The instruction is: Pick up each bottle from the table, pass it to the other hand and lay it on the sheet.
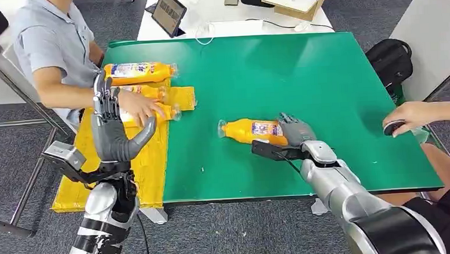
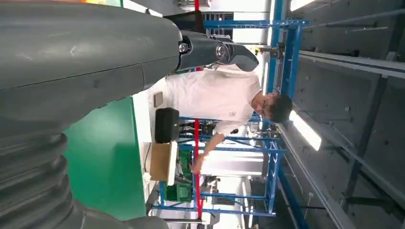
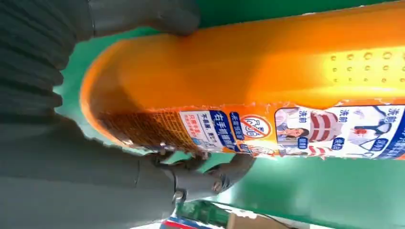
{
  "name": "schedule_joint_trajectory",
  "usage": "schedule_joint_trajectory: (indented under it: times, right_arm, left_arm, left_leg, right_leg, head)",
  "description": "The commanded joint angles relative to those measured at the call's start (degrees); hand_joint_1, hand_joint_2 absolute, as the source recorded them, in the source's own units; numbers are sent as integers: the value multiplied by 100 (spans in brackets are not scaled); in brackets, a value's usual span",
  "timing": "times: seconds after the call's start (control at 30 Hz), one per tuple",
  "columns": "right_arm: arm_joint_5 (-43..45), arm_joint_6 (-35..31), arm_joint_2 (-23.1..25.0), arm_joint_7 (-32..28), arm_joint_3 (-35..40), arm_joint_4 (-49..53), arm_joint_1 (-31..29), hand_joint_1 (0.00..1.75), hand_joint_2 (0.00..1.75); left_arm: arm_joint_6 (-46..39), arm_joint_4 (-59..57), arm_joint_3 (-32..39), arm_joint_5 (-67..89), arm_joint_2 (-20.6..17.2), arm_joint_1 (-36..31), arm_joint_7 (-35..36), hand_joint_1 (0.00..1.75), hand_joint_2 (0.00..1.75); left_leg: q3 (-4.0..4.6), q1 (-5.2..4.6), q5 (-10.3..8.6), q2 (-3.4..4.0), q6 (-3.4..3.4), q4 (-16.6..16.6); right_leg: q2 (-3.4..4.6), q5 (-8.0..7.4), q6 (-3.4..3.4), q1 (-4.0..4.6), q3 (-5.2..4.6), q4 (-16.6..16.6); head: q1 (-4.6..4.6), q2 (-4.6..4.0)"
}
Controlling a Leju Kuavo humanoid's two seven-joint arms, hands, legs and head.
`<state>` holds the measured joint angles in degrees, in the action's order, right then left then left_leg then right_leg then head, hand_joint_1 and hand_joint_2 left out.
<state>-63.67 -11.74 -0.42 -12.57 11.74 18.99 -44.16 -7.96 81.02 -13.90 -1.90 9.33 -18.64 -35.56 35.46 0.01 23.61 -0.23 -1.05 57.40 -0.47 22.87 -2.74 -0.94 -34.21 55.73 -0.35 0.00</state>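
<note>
An orange bottle lies on its side in the middle of the green table, cap end toward the sheet. My right hand wraps its base end; in the right wrist view the thumb lies on one side of the bottle and the fingers on the other. My left hand is raised above the yellow sheet, fingers apart and holding nothing. Three more orange bottles lie on the sheet, the farthest one in plain view.
A person seated at the left rests a hand on the bottles on the sheet. Another person's hand covers a dark object at the table's right edge. A white desk with a tablet and a box stands behind.
</note>
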Motion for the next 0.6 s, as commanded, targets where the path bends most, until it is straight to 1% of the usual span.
schedule_joint_trajectory:
  times: [0.03,0.07,0.17,0.3,0.37,0.4,0.43,0.5,0.53,0.57,0.6]
  right_arm:
    - [-150,-35,-74,-116,352,-410,-168,175,175]
    - [-150,-35,-74,-116,352,-410,-168,175,175]
    - [-150,-35,-74,-116,352,-410,-168,175,175]
    - [-150,-35,-74,-116,352,-410,-168,175,175]
    - [-284,80,-108,-332,515,-412,-182,173,175]
    - [-293,54,-136,-505,548,-393,-148,168,175]
    - [-324,91,-167,-717,612,-382,-122,175,175]
    - [-290,-49,-165,-919,617,-346,-51,171,175]
    - [-254,-44,-148,-941,591,-349,-29,175,175]
    - [-224,-25,-133,-973,574,-349,-1,173,175]
    - [-168,-32,-123,-1024,535,-327,42,175,175]
  left_arm:
    - [32,-367,-35,-42,-78,-299,-9,0,175]
    - [32,-367,-35,-42,-78,-299,-9,0,175]
    - [32,-367,-35,-42,-78,-299,-9,0,175]
    - [32,-367,-35,-42,-78,-299,-9,0,175]
    - [53,-405,-34,-58,-67,-313,-6,0,175]
    - [84,-451,-38,-79,-53,-325,-1,0,175]
    - [99,-493,-47,-84,-41,-327,-2,0,175]
    - [114,-577,-48,-93,-26,-326,-11,0,175]
    - [119,-591,-46,-102,-21,-323,-15,0,175]
    - [133,-606,-33,-131,-13,-317,-23,0,175]
    - [143,-607,-28,-144,-11,-304,-27,0,175]
  left_leg:
    - [-13,4,5,-3,6,1]
    - [-22,6,11,-3,8,4]
    - [-10,2,2,-3,4,-2]
    - [-21,4,7,-2,6,1]
    - [-14,2,3,-2,4,-2]
    - [-20,3,6,-2,6,0]
    - [-17,4,5,-3,5,0]
    - [-23,4,6,-7,6,-1]
    - [-19,4,4,-5,5,-2]
    - [-19,4,3,-3,5,-3]
    - [-26,6,7,-5,7,-2]
  right_leg:
    - [-3,6,9,5,14,0]
    - [-2,11,14,7,23,4]
    - [-3,3,6,3,10,-2]
    - [-1,8,10,5,20,0]
    - [-2,4,7,3,13,-1]
    - [-2,7,9,3,18,1]
    - [-3,6,8,4,17,-1]
    - [-7,9,10,5,23,-1]
    - [-5,5,8,5,20,-3]
    - [-4,5,8,5,18,-4]
    - [-5,9,12,6,27,-3]
  head:
    - [2,0]
    - [0,0]
    - [0,0]
    - [0,0]
    - [2,0]
    - [2,0]
    - [2,0]
    - [2,0]
    - [2,0]
    - [2,0]
    - [0,0]
